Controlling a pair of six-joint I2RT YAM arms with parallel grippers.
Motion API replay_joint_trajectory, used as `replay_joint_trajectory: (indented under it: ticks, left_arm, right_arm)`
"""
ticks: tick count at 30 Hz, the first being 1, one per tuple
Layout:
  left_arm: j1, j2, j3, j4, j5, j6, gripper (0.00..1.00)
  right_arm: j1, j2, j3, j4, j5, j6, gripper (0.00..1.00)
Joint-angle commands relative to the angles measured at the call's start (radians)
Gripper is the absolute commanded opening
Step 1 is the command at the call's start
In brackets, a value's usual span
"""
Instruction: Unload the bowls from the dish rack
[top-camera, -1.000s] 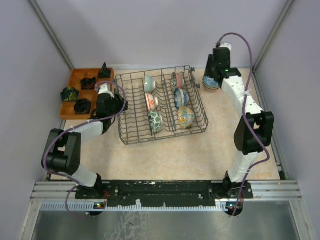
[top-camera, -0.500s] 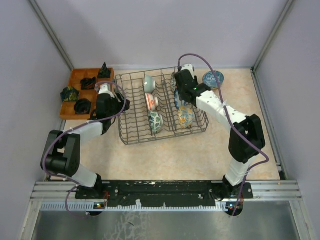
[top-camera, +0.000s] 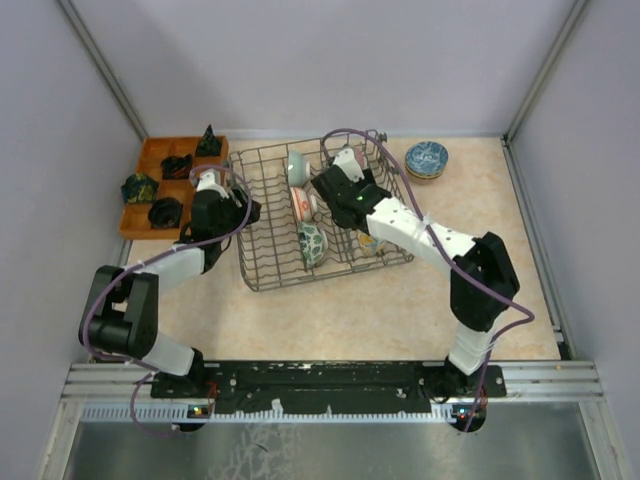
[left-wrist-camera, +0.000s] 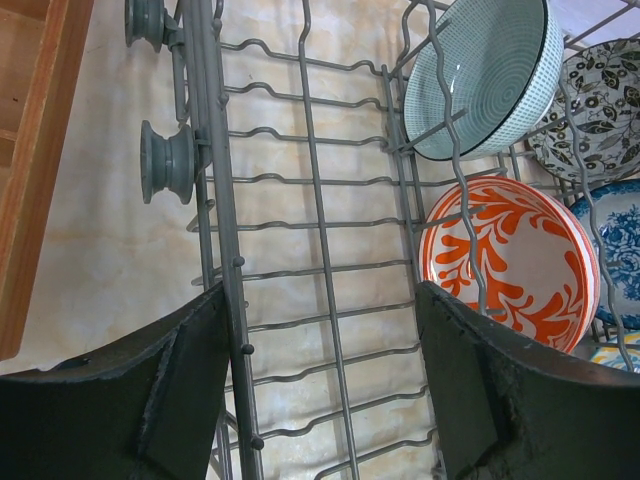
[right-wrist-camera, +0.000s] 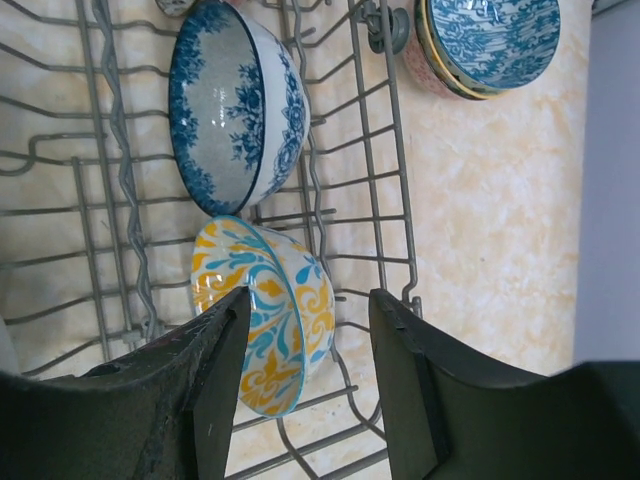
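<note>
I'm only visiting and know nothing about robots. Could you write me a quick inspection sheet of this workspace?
Surface: beige table, no spills seen.
Job's things: dish rack holds bowls on edge, including a pale green bowl, red-and-white bowl, blue-and-white bowl and yellow-patterned bowl; stacked bowls sit on the table outside the rack, far right.
Clutter: orange tray with dark objects, left of the rack.
Grippers: left gripper open over the rack's left edge; right gripper open over the yellow-patterned bowl.
Cables: purple cables loop along both arms.
Surroundings: pale walls; nothing else seen.
</note>
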Motion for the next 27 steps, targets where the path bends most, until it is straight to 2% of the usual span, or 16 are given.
replay_joint_trajectory:
  ticks: [1,16,27]
  left_arm:
    - [-0.016,-0.03,-0.008,0.03,0.041,-0.015,0.77]
    - [-0.015,-0.033,-0.01,0.011,-0.016,-0.014,0.89]
    - [-0.015,-0.036,-0.009,-0.01,-0.051,-0.02,0.89]
  right_arm:
    - [0.011,0.024,-0.008,-0.045,0.1,0.04,0.51]
    - [0.014,0.05,-0.078,-0.038,0.086,0.054,0.48]
    - [0.014,0.088,-0.091,-0.043,0.132,0.066,0.35]
